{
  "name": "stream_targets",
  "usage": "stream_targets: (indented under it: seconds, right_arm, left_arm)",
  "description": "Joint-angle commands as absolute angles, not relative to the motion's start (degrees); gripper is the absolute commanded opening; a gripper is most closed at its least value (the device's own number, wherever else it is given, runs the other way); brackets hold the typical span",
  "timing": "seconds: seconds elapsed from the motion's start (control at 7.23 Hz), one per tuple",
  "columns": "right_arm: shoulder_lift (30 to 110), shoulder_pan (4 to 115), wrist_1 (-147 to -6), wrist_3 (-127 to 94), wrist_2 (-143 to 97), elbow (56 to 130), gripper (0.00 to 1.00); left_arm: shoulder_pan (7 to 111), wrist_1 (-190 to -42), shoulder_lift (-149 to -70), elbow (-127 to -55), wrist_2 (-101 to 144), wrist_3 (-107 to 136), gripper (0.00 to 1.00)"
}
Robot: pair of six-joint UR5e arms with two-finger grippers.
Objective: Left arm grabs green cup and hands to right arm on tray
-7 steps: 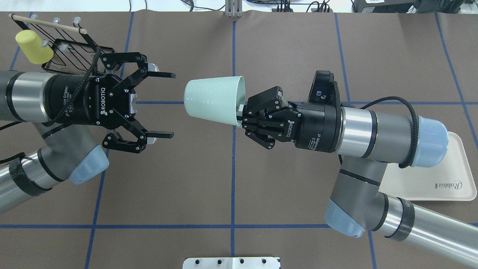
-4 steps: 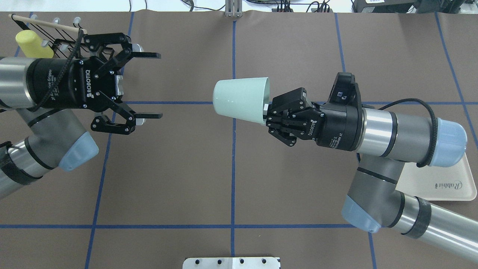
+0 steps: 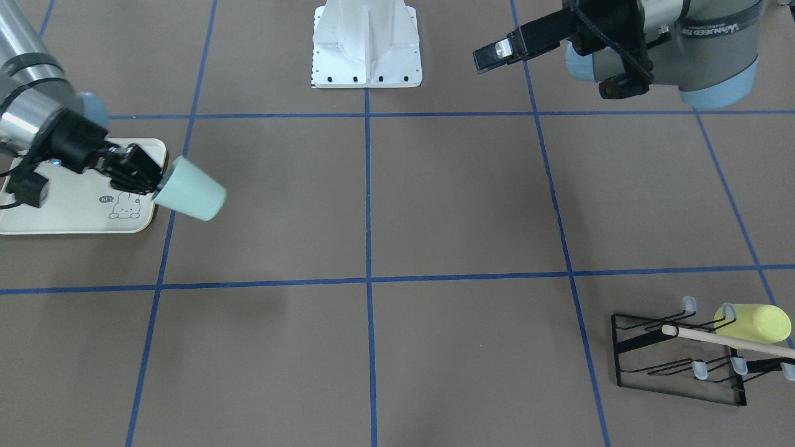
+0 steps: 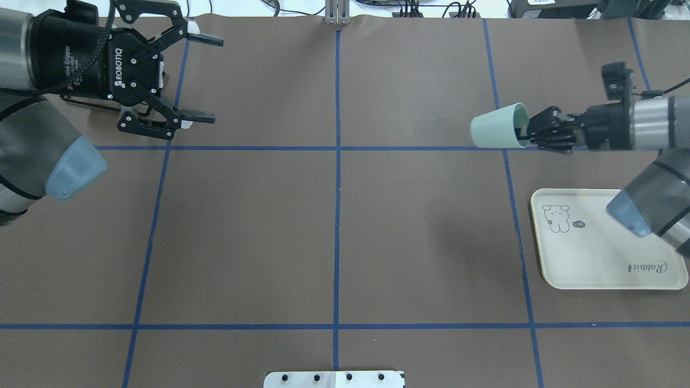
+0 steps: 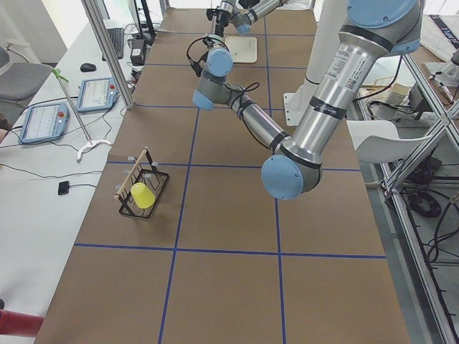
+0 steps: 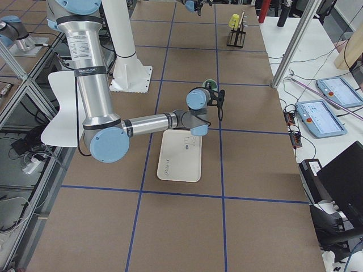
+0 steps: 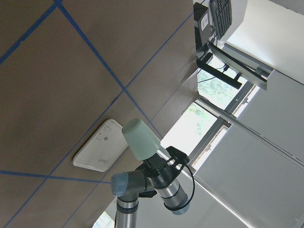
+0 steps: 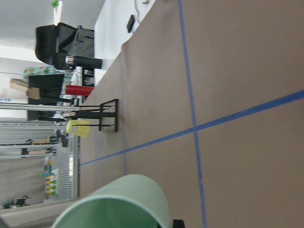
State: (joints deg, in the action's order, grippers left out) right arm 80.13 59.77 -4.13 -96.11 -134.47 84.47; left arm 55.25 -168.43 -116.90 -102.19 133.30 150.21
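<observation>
Presently, the right arm (image 4: 649, 125) reaches in over the right end of the surface (image 4: 334, 226). Its claw (image 4: 525, 132) is pinching the rim of the green cup (image 4: 493, 126). The cup lies on its side in the air, mouth toward the claw and base toward the middle of the surface. It is not on the tray (image 4: 593, 269). In the overhead view it sits beyond the tray's far edge; in the front-facing view it hangs just off the tray's corner nearest the middle of the surface. The tray lies flat on the surface, its bunny drawing uncovered.

The left arm (image 4: 32, 134) is drawn well back at the far left corner. Its claw (image 4: 210, 78) is spread wide and grips nothing.

A black wire rack (image 3: 677, 360) stands near that left end, with a yellow-green cup (image 3: 751, 323) hung on it.
</observation>
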Motion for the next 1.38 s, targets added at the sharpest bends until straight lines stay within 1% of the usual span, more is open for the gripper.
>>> stream_targets:
  seconds: [0.0, 0.28, 0.55, 0.97, 1.25]
  right_arm:
    - [86.52, 70.29, -12.2, -83.2, -144.91, 82.71, 0.0]
    - [96.55, 70.75, -16.77, -67.23, -144.76, 82.71, 0.0]
    - [101.58, 69.53, -24.57, -55.78, -144.58, 82.88, 0.0]
    - [101.08, 66.1, -32.32, -54.14, -144.76, 84.71, 0.0]
    - [101.51, 66.01, -41.61, -54.14, -144.85, 92.6, 0.0]
  left_arm:
    - [55.63, -164.02, -116.81, -102.31, 135.0, 145.04, 1.0]
    - [56.16, -154.91, -116.89, -102.74, 141.03, 133.83, 1.0]
    - [57.83, -150.57, -116.46, -103.09, 142.99, 128.96, 1.0]
    - [57.57, -148.1, -116.8, -103.71, 144.32, 128.94, 1.0]
    - [57.48, -148.1, -116.81, -103.97, 144.32, 128.94, 1.0]
